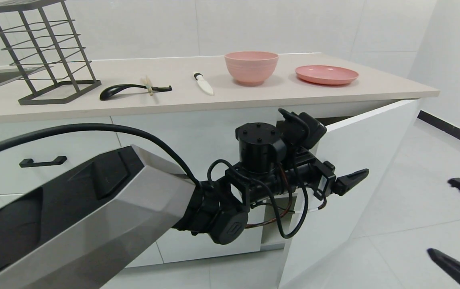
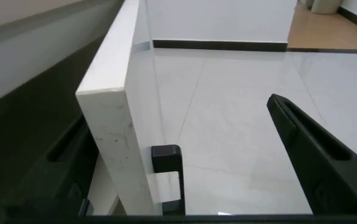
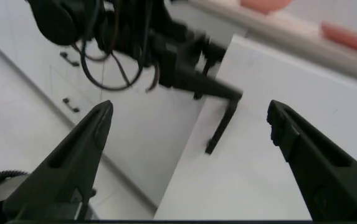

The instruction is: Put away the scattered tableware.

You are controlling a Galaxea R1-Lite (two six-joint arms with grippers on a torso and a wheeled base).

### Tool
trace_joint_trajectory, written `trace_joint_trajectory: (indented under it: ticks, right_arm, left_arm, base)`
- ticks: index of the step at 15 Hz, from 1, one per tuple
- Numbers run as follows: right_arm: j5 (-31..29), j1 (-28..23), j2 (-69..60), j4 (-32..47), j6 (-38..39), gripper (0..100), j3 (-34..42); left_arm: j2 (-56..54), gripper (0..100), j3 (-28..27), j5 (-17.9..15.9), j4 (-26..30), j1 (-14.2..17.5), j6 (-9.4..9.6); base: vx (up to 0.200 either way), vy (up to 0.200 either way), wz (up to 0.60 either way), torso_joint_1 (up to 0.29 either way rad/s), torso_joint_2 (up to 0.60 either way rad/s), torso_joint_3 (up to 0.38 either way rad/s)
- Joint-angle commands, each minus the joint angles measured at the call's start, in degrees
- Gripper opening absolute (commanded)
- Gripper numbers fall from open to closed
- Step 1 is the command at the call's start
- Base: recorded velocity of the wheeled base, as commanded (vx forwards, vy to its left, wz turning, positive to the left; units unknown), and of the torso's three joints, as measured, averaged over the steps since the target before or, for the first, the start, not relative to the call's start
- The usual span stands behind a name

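White tiled walls and a pale floor surround a beige worktop (image 1: pixel 254 98) carrying all the scattered tableware. A black dish rack (image 1: pixel 49 52) stands at its left end. Beside it are a black spoon (image 1: pixel 117 90) lying lengthwise along the worktop, chopsticks (image 1: pixel 149 85) crossing its handle, and a white knife (image 1: pixel 204 84) angled toward the front edge. A pink bowl (image 1: pixel 251 66) and a pink plate (image 1: pixel 326 74) sit toward the right end.

Every piece lies above and behind both tools, which hang below worktop level by the cabinet door (image 1: pixel 358 152), which stands ajar. The left tool (image 1: pixel 346 177) is spread wide across the door's free edge, one finger on the inner side and one outside, just by the black handle (image 2: pixel 167 171). I cannot tell whether either finger presses the panel. It holds no tableware.

The right tool (image 1: pixel 440 217) hangs out over the floor, spread wide with nothing in it, facing the door. By my reckoning the right arm is nearer the plate and bowl, and the door needs settling first
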Motion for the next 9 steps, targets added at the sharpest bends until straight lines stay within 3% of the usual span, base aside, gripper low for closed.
trace_joint_trajectory:
  ticks: [1,9]
  right_arm:
    - [-1.47,-2.14,-16.74,4.24,0.16,100,-4.99]
    - [-4.9,-2.84,-19.11,3.89,0.25,100,-14.04]
  left_arm:
    - [1.12,100,0.05,-0.03,-0.22,-1.44,0.02]
    - [4.64,100,-0.39,-0.29,-2.24,-8.82,-0.16]
  base:
    - [0.0,0.0,0.0,0.0,0.0,0.0]
    - [0.0,0.0,0.0,0.0,0.0,0.0]
